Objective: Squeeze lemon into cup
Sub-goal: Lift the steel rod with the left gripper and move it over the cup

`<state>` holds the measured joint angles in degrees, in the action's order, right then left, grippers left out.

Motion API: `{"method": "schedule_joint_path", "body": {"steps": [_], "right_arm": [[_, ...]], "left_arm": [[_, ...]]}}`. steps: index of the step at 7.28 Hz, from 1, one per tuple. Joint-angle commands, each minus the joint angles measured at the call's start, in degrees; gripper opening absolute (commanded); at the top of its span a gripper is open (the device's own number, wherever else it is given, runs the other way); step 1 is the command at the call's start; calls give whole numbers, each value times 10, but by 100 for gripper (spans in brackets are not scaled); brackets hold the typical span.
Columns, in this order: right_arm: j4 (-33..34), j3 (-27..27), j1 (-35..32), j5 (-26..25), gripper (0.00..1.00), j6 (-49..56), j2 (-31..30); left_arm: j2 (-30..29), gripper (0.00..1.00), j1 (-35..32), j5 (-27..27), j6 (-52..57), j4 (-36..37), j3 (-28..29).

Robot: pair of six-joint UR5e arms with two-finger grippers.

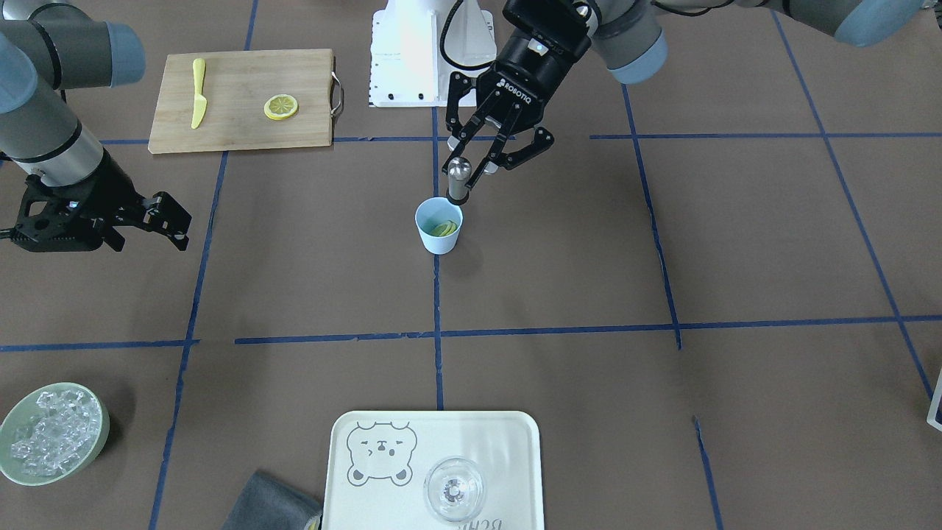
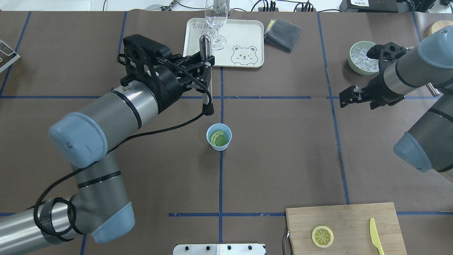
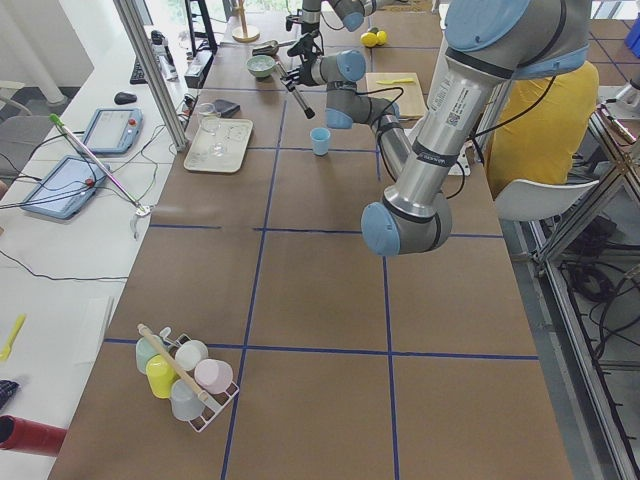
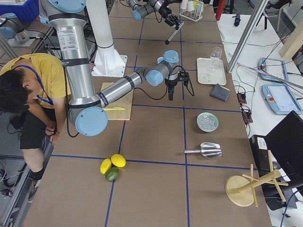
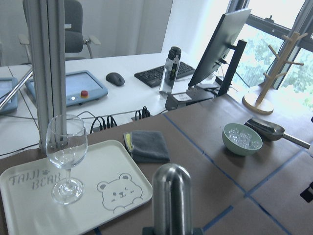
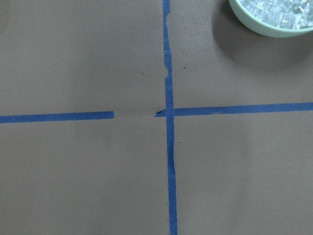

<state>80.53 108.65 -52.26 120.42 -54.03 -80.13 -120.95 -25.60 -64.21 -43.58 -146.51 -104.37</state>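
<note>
The light blue cup (image 1: 438, 239) (image 2: 219, 146) stands upright at the table's middle. A lemon slice (image 1: 444, 228) (image 2: 218, 139) lies inside it and looks greenish-yellow. My left gripper (image 1: 486, 151) (image 2: 204, 65) is shut on an upright steel muddler (image 1: 458, 179) (image 2: 206, 49). Its black tip hangs just above the cup's rim, outside the cup. A second lemon slice (image 1: 281, 107) (image 2: 322, 236) lies flat on the wooden cutting board (image 1: 243, 81) (image 2: 347, 217). My right gripper (image 1: 168, 223) (image 2: 348, 96) is open and empty, far from the cup, near the bowl of ice.
A yellow knife (image 1: 197, 92) (image 2: 376, 230) lies on the board. A white bear tray (image 1: 486, 434) (image 2: 247, 32) holds a clear glass (image 1: 454, 489) (image 2: 216, 21). A green bowl of ice (image 1: 51, 434) (image 2: 361, 56) and a grey cloth (image 2: 282, 33) are at the far edge.
</note>
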Motion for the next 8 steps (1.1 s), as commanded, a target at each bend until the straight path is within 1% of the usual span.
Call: {"method": "schedule_joint_path", "body": {"steps": [1,2,6,8], "right_arm": [[0,0,0,0,100,-1,0],[0,0,0,0,100,-1,0],[0,0,0,1,100,-1,-1],[0,0,0,1,100,-1,-1]], "left_arm": [[-5,0,51,90,3,-59,64],[-4,0,56,99,4,-59,66],[-6,0,71,100,3,-60,81],[-16,0,73,100,0,-60,101]]}}
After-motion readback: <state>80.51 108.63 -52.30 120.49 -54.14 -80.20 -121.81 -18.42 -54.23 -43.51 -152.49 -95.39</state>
